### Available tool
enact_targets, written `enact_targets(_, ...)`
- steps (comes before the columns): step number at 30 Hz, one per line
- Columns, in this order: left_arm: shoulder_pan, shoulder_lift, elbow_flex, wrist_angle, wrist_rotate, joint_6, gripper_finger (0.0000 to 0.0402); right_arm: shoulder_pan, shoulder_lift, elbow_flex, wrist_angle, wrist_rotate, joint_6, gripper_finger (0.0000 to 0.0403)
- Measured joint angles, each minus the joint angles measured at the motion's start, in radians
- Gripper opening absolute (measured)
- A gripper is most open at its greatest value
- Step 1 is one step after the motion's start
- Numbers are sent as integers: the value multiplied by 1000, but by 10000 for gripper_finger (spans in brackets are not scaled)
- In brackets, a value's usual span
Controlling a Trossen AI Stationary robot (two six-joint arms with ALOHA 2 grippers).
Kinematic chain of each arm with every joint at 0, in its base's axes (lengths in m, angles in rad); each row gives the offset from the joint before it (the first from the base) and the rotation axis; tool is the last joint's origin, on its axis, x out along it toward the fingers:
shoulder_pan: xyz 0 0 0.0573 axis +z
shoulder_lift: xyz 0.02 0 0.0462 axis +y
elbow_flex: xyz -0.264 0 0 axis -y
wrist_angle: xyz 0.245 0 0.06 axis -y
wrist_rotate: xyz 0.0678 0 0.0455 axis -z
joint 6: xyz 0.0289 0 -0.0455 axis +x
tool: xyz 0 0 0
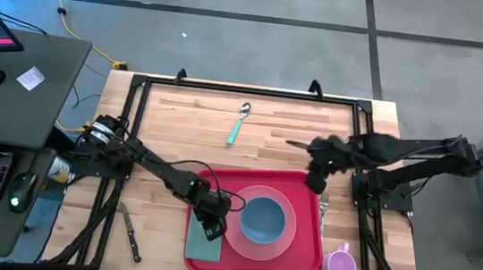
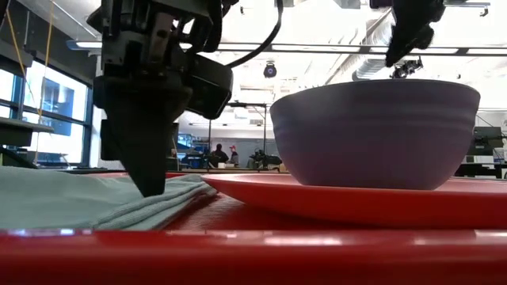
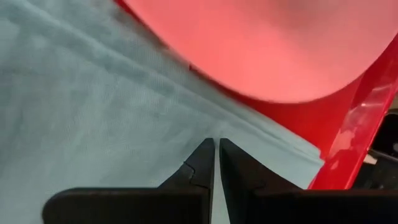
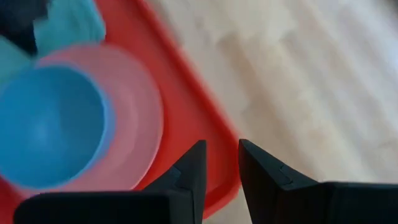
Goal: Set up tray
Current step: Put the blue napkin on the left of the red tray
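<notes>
The left hand point(image 1: 212, 232), fingers nearly clenched and grasping nothing, presses the napkin point(image 3: 93, 112) on the tray point(image 1: 300, 263). It should lift straight up, sparing the plate point(image 1: 288, 245).

The right hand point(image 1: 316, 181), slightly parted and empty, hovers above the tray's far corner.

The high view looks straight down on the whole table; the low view sits at tray level, very close to the blue round bowl point(image 2: 375, 131), which both show.

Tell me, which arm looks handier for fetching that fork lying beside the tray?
Probably the right arm. Its gripper hovers over the tray's right rim, with the fork just beside it on the wood. The left gripper is across the tray, down on the teal napkin, jaws nearly closed.
</notes>
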Motion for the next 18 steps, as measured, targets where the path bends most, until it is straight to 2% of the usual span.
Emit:
enact_targets(4, 0, 0, 0, 19, -33, -17, 60, -10, 1, -184, 129, -170, 85, 74)
enact_targets(8, 0, -1, 0, 18, -52, -20, 60, -9, 1, -377, 309, -271, 172, 88)
enact_targets(14, 0, -2, 0, 25, -76, -48, 60, -9, 1, -590, 743, -436, 285, 120)
enact_targets(18, 0, -2, 0, 66, -97, -68, 60, -7, 0, -697, 979, -472, 364, 130)
